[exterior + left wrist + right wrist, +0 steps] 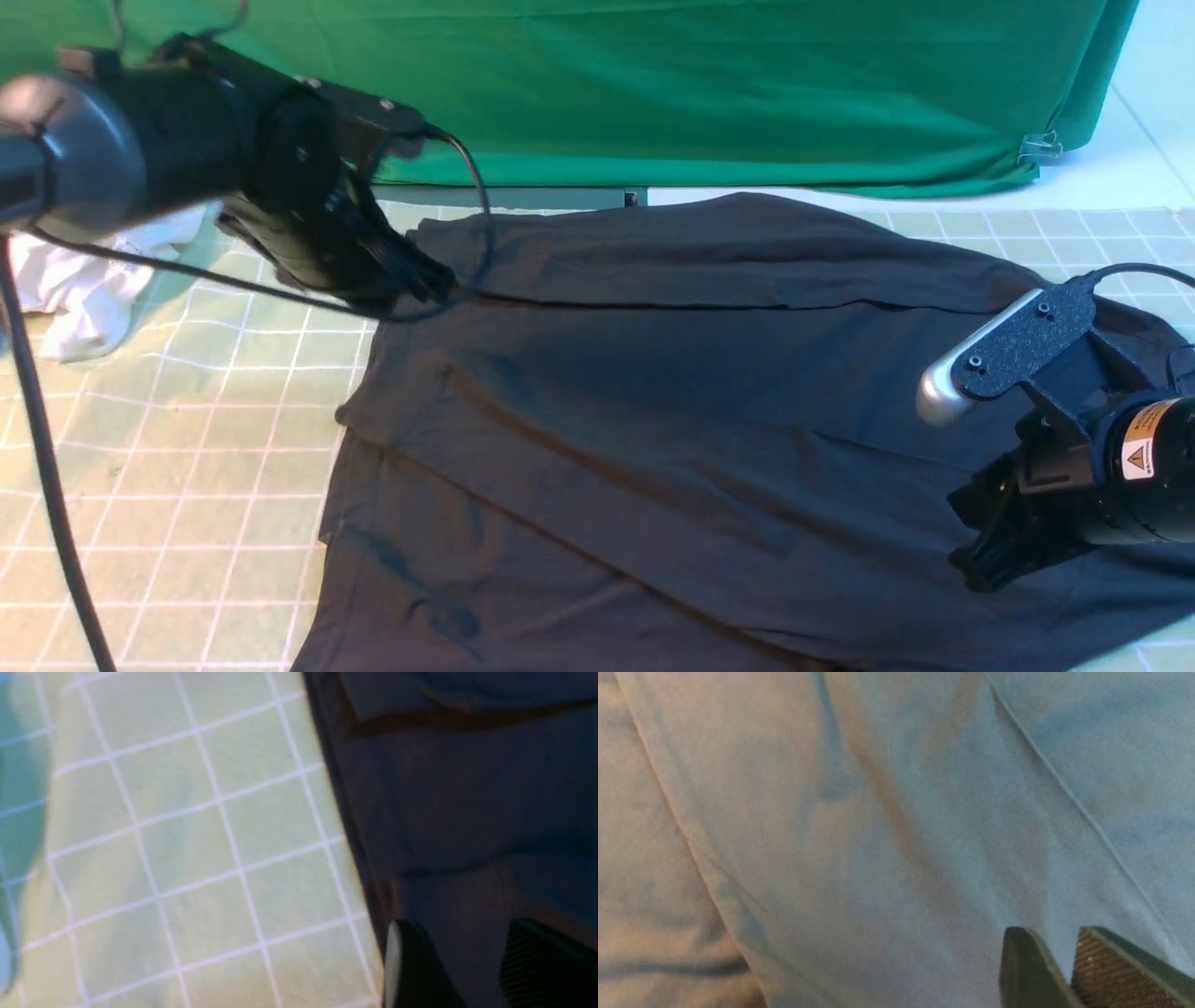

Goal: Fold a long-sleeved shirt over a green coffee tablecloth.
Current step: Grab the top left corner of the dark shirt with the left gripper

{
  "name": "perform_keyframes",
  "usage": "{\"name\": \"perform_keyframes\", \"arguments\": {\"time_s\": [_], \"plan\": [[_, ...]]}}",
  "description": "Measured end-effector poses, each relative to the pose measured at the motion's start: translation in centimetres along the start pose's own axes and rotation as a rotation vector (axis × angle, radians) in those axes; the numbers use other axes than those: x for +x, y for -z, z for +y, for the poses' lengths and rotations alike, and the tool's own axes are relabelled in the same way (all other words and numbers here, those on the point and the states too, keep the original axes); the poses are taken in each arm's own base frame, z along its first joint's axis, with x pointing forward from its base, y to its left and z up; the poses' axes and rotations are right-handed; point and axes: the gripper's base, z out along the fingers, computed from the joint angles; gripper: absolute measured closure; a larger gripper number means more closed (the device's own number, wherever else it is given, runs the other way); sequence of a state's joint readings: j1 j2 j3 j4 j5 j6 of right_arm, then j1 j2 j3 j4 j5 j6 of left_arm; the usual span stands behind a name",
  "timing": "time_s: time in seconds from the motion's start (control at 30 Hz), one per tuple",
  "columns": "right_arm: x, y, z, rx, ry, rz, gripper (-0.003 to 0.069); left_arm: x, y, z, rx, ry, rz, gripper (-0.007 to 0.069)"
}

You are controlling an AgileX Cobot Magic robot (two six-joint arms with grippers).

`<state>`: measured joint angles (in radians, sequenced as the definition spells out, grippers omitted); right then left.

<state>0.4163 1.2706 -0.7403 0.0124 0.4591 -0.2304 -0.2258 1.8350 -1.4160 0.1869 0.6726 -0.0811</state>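
The black long-sleeved shirt lies in creased, overlapping layers across the middle and right of the green coffee tablecloth, far edge to near edge. The left gripper, at its far-left corner: 2 fingers well apart, empty. The right gripper, over its right side: fingers slightly parted, holding nothing.

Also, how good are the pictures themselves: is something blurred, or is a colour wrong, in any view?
Front view: the left arm near the lens is out of focus, the long-sleeved shirt fairly sharp. Left wrist view: soft, the grid lines of the green coffee tablecloth smeared, the shirt almost featureless. Right wrist view: overexposed and grainy, the black shirt looks pale grey-blue.
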Motion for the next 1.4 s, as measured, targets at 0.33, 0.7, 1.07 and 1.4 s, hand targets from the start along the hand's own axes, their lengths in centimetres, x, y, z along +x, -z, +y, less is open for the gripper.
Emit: {"name": "perform_keyframes", "arguments": {"time_s": [0.33, 0.7, 1.07, 1.4], "plan": [[-0.2, -0.3, -0.1, 0.004, -0.022, -0.017, 0.0444, -5.0, -1.3, 2.9, 0.138, 0.234, -0.056, 0.0266], [0.1, -1.8, 0.0, -0.008, -0.03, 0.034, 0.0431, -6.3, -9.0, 2.5, 0.17, 0.294, 0.035, 0.0265], [0.2, -1.9, 0.0, -0.01, -0.034, 0.036, 0.0429, -5.2, -12.1, 2.2, 0.166, 0.316, 0.114, 0.0313], [0.1, -1.9, 0.1, -0.01, -0.036, 0.035, 0.0423, -5.7, -12.1, 1.5, 0.252, 0.301, 0.068, 0.0619]]}}
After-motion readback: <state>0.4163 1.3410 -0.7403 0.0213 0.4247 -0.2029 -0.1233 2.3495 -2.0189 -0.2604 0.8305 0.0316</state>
